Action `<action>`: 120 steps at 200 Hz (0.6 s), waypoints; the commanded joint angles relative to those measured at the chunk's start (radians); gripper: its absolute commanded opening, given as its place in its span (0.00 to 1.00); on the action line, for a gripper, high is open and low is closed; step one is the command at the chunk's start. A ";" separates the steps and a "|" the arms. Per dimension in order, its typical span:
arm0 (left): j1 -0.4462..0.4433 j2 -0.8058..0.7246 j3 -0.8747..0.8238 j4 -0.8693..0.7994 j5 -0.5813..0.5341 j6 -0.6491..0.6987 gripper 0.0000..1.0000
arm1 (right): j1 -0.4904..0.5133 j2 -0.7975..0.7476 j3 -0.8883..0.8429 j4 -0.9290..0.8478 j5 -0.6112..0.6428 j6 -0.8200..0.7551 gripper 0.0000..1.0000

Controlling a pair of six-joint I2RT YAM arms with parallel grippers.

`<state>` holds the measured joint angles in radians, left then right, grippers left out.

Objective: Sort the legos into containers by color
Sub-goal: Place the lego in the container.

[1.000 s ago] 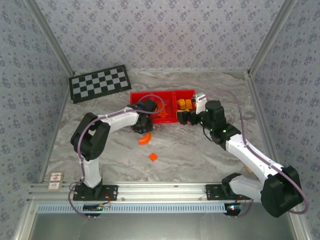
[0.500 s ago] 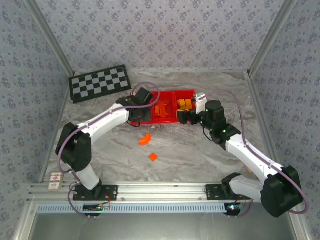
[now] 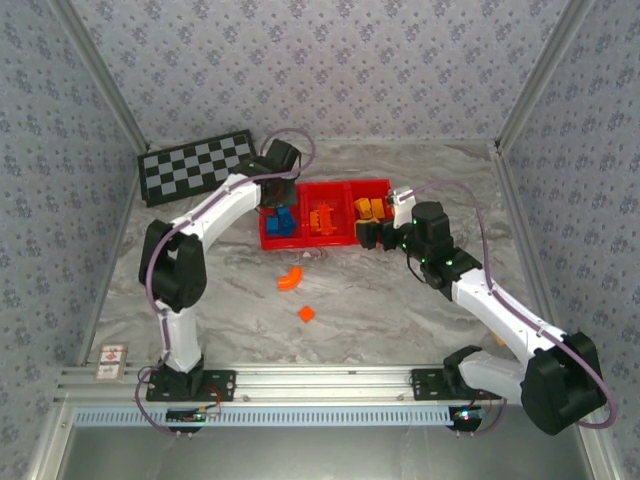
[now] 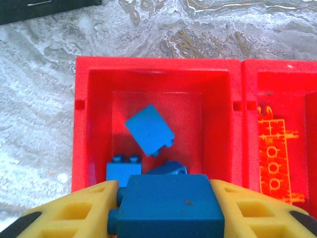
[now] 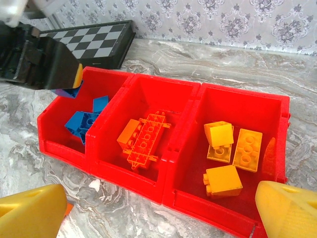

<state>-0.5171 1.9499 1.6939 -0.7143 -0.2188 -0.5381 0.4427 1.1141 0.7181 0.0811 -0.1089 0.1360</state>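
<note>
My left gripper [image 4: 166, 210] is shut on a blue lego [image 4: 168, 201] and hangs over the left container of the red tray [image 4: 153, 64]. That container holds three blue legos [image 4: 148, 130]. From above, the left gripper [image 3: 276, 190] is at the tray's [image 3: 325, 243] back left. The middle container holds red-orange legos [image 5: 143, 139]; the right one holds yellow-orange legos [image 5: 225, 181]. My right gripper [image 5: 158, 213] stands open and empty just in front of the tray [image 5: 124, 173], at its right end [image 3: 368, 236]. A curved red-orange lego [image 3: 290, 279] and a small one [image 3: 307, 313] lie on the table.
A black-and-grey checkerboard [image 3: 198, 165] lies at the back left, close behind the tray. Patterned walls enclose the marble table on three sides. A small label [image 3: 112, 355] sits at the near left edge.
My left arm has swung from the tray's front edge back over the left container, carrying the blue lego. The right arm has not moved.
</note>
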 commanded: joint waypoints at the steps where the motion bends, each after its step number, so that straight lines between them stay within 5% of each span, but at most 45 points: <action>1: 0.015 0.054 0.073 -0.020 0.039 0.025 0.29 | -0.007 -0.010 -0.011 0.024 -0.003 0.011 1.00; 96: 0.039 0.187 0.192 -0.006 0.105 0.021 0.43 | -0.016 0.000 -0.013 0.030 -0.008 0.017 1.00; 120: 0.040 0.184 0.206 -0.017 0.097 0.027 0.55 | -0.018 0.004 -0.013 0.030 -0.009 0.016 1.00</action>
<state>-0.4816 2.1284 1.8572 -0.7071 -0.1261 -0.5266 0.4313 1.1145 0.7166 0.0868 -0.1123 0.1429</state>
